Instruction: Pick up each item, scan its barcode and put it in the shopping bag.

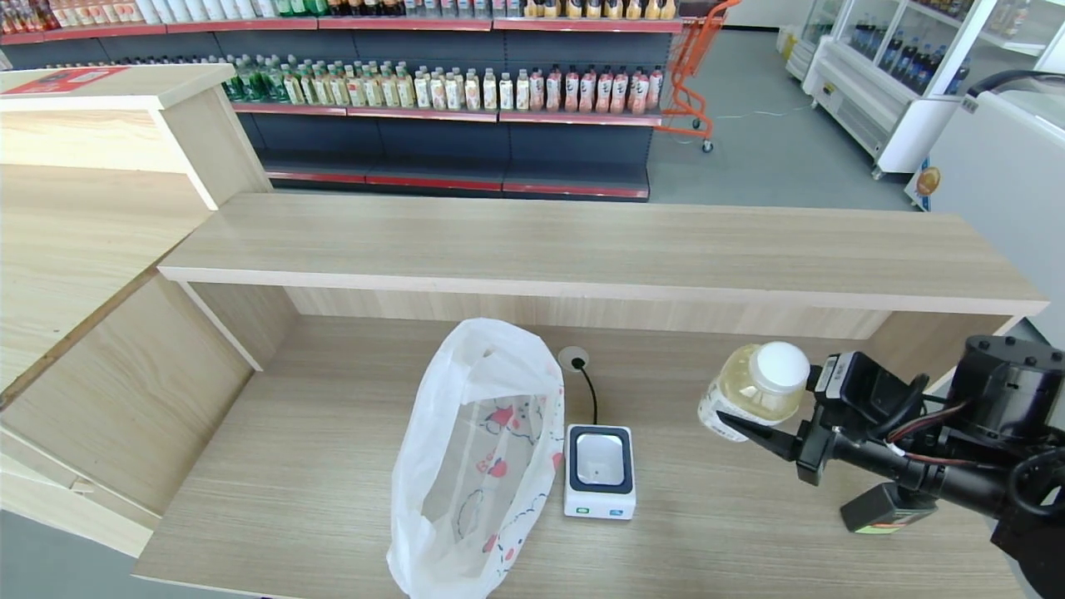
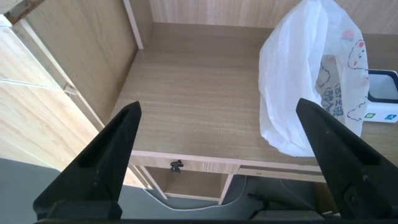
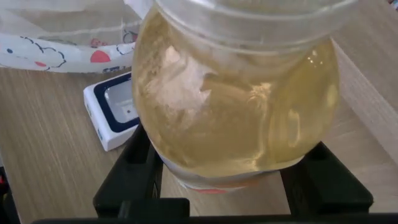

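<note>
My right gripper [image 1: 745, 428] is shut on a clear bottle [image 1: 753, 389] of pale yellow drink with a white cap, held above the right side of the desk, to the right of the scanner [image 1: 599, 472]. In the right wrist view the bottle [image 3: 236, 99] sits between the black fingers [image 3: 134, 177], with the scanner [image 3: 115, 115] and the bag [image 3: 62, 43] beyond it. The white shopping bag [image 1: 478, 462] stands open just left of the scanner. My left gripper [image 2: 221, 155] is open, hovering off the desk's near left edge, with the bag [image 2: 311, 74] and the scanner [image 2: 382, 93] farther off.
A raised wooden counter ledge [image 1: 599, 249] runs along the back of the desk [image 1: 291, 466]. The scanner's cable [image 1: 587, 389] leads to a grommet behind it. A small black box [image 1: 886, 507] lies on the desk under my right arm. Store shelves [image 1: 449, 91] stand beyond.
</note>
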You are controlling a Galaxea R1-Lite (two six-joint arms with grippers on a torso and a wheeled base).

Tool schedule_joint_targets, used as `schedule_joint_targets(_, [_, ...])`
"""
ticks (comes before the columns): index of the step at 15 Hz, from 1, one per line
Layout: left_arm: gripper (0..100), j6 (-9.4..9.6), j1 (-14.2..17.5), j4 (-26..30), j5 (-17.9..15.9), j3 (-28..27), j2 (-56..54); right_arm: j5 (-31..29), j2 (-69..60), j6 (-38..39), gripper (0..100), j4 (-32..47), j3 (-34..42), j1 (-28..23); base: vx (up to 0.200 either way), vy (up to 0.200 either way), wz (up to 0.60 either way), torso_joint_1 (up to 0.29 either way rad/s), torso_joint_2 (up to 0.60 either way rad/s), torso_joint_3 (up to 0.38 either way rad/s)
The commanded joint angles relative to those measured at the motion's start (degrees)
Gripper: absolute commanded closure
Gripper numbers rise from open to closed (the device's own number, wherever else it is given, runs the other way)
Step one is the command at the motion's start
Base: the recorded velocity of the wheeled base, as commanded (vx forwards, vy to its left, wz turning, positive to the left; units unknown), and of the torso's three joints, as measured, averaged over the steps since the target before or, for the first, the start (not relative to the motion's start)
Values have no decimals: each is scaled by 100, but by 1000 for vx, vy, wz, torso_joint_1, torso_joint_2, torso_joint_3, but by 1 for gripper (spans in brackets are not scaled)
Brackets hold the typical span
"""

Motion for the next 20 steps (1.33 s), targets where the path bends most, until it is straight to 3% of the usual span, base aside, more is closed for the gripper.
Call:
schedule_joint_targets(1, [0, 2, 0, 0, 9, 0, -2, -8, 195, -14, 100, -39, 89, -22, 0, 0, 0, 0, 0, 0])
schedule_joint_targets(13, [0, -7, 0, 0, 9, 0, -2, 54, 46, 144, 100, -47, 274, 75, 0, 0, 0, 0, 0, 0])
schedule_joint_targets(15, [0, -15, 0, 0, 9, 0, -2, 71, 46, 249, 100, -56, 265, 93, 0, 200, 0, 0, 2, 2])
schedule_joint_targets(17, [0, -42, 0, 0, 9, 0, -2, 247, -156, 882, 100, -47, 283, 207, 0, 200, 0, -5, 0, 5])
schedule_joint_targets(20, [0, -15, 0, 0, 9, 0, -2, 256, -165, 1005, 100, -30, 327, 163, 0, 133, 0, 10, 6, -2])
